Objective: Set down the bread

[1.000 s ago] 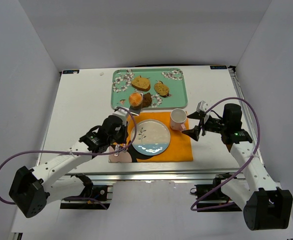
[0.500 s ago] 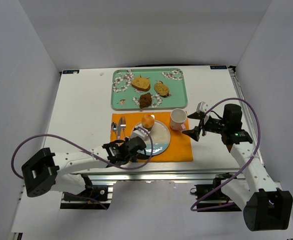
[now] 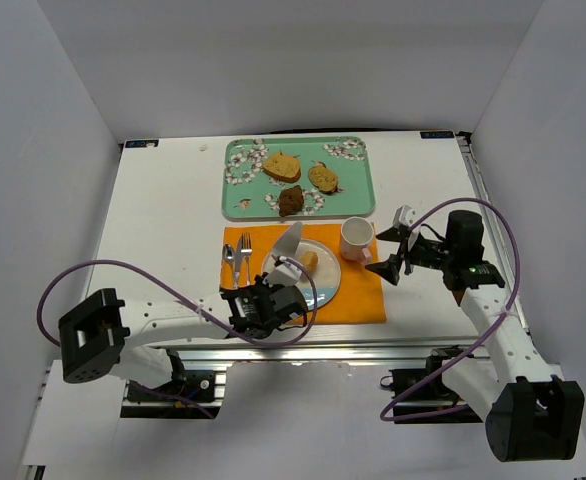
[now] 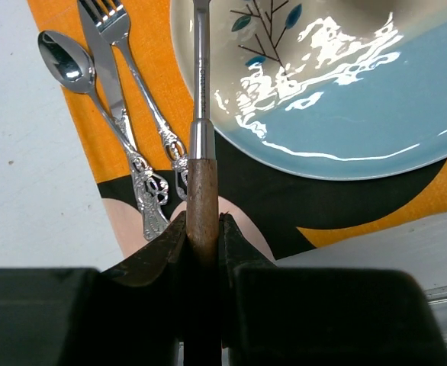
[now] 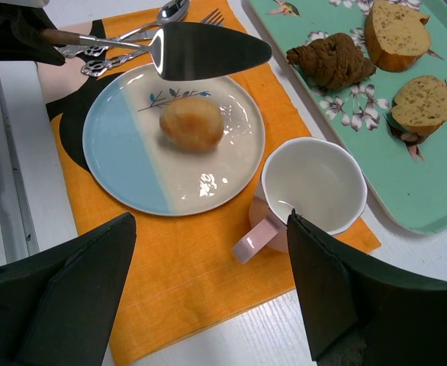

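**Bread on the plate, server lifting clear**

The bread point(image 5: 191, 122) is lying on the plate point(image 5: 124, 152), on the cream half near the middle, so the placing itself is looking done. The left tool point(image 4: 203, 229) is clamping tight on the wooden handle of the server point(image 5: 208, 49), whose blade is hanging bare above the plate's far rim, apart from the bread and carrying nothing. I am judging the step in hand to be the release and withdrawal. The next move is calling for the blade to be drawn away high enough not to nudge the bread or clip the cutlery point(image 3: 237, 258) lying just beside the plate on the mat point(image 3: 358, 295).

The right tool point(image 3: 391, 258) is hanging wide open and holding nothing, near the cup point(image 3: 355, 238).

The left wrist view is cutting off both blade and bread at its top edge, showing the handle, the cutlery and the plate's near half. From above, the left tool is showing as a small dark mass at the plate's near rim, its jaws hard to make out. The right wrist view is cropping the tray point(image 5: 361, 175) at its right edge.
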`<action>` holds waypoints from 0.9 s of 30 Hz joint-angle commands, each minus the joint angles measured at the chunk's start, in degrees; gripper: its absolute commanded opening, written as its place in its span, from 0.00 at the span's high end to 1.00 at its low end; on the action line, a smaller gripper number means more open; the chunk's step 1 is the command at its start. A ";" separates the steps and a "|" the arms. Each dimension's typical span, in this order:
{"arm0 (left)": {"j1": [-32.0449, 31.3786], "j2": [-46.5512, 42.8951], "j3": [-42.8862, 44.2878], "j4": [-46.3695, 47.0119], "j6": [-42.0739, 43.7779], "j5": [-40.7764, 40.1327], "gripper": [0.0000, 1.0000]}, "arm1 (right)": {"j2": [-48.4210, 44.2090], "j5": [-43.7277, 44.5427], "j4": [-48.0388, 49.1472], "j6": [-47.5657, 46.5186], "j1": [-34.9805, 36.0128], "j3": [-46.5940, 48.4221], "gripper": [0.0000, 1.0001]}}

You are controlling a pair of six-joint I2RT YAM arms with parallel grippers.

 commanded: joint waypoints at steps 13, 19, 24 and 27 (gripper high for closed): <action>11.69 -9.15 3.37 -1.47 -10.79 0.77 1.00 | -0.93 -1.12 1.11 0.05 -0.49 -0.39 0.16; 34.51 -18.81 1.35 2.30 -12.82 12.46 1.00 | -0.93 -1.47 0.67 -0.83 -0.49 -0.21 0.16; 59.86 -13.75 -3.57 9.60 -6.50 40.40 1.00 | -1.02 -1.91 1.63 0.31 -0.49 -0.47 0.16; 65.33 -5.75 -2.61 15.13 -2.28 43.33 1.00 | -1.28 -1.91 1.90 0.32 -0.49 -0.56 0.16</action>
